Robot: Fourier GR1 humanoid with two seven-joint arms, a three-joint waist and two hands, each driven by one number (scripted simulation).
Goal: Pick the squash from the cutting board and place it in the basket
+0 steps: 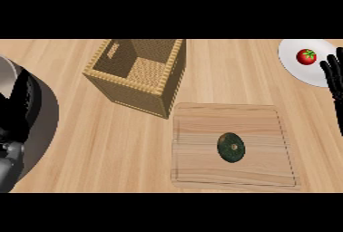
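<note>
Counter [100, 149]: light wood, filled the view. Landmark taken as the cutting board [201, 172], pale wood, rectangular, lying flat on the counter.

Basket [137, 72]: woven, square, open-topped, stood up and to the left of the board, its nearest corner just beside the board's upper left corner. Nothing seen inside it.

Plate [295, 68]: white, round, well up and to the right of the board, cut by the view's edge.

Right hand [333, 79]: black, above and right of the board, over the plate's right side, fingers straight and spread, holding nothing.

Squash [231, 147]: dark green, rounded, lay on the board, slightly right of its middle, untouched.

Tomato [307, 56]: red, on the plate.

Left hand: its state could not be told.
</note>
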